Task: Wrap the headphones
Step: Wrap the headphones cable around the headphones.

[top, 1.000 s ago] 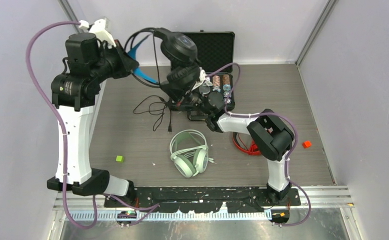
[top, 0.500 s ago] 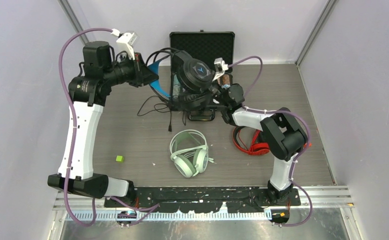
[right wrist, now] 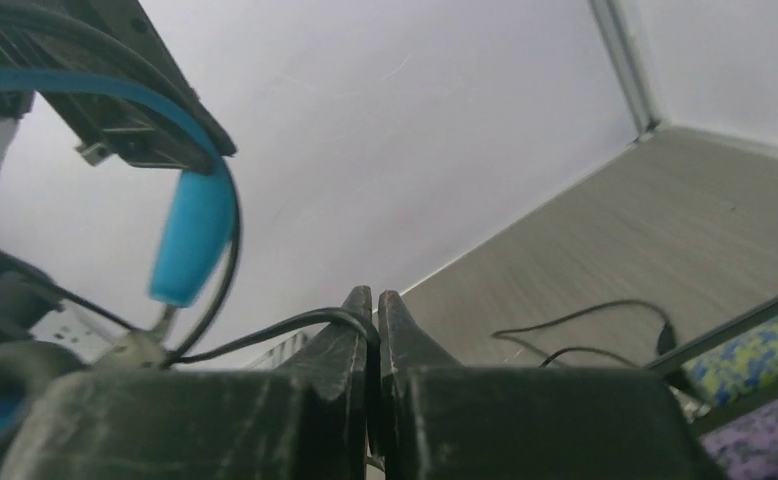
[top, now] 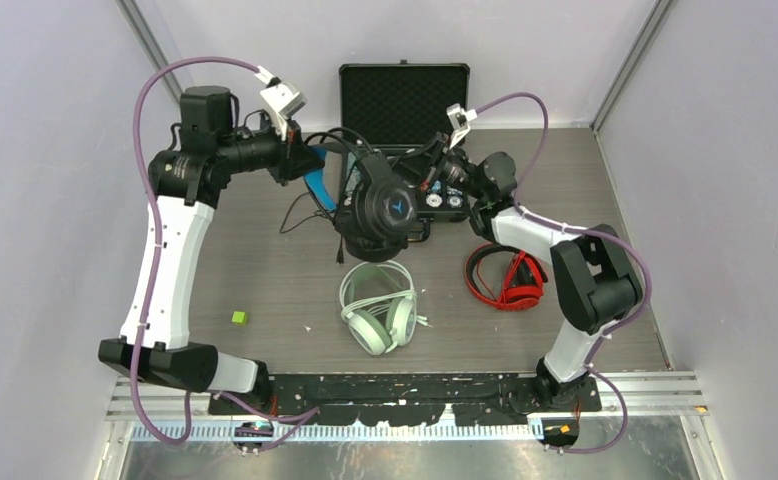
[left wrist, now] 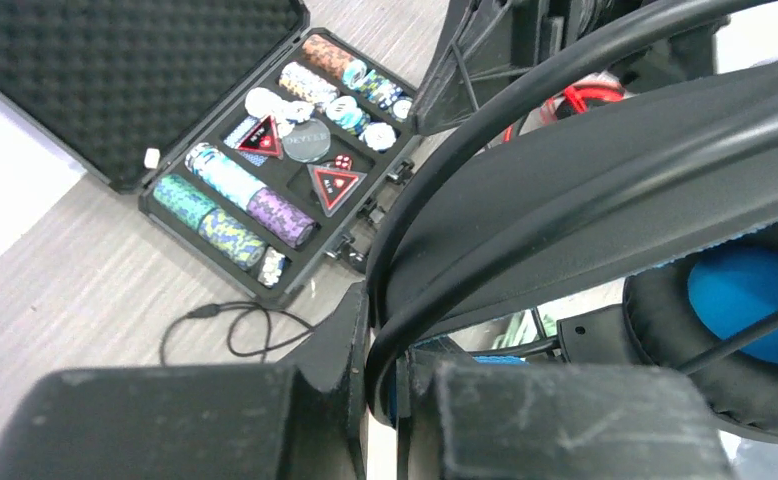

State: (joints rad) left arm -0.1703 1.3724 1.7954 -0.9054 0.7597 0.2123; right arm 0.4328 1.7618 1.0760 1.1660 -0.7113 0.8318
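Lowered since a moment ago, the black headphones (top: pixel 387 205) now hang at the near edge of the open case (top: pixel 403 95), headband running left into the left gripper (left wrist: pixel 383 385), which clamps it. The left wrist view shows the case's rows of poker chips (left wrist: pixel 227 195); the right gripper (right wrist: pixel 375 310) is pinched on the black cable (right wrist: pixel 265 333).

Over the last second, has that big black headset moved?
Yes. The black headphones have shifted toward the arms' bases, away from the foam-lined case lid and closer to the mint-green headphones, which stayed put.
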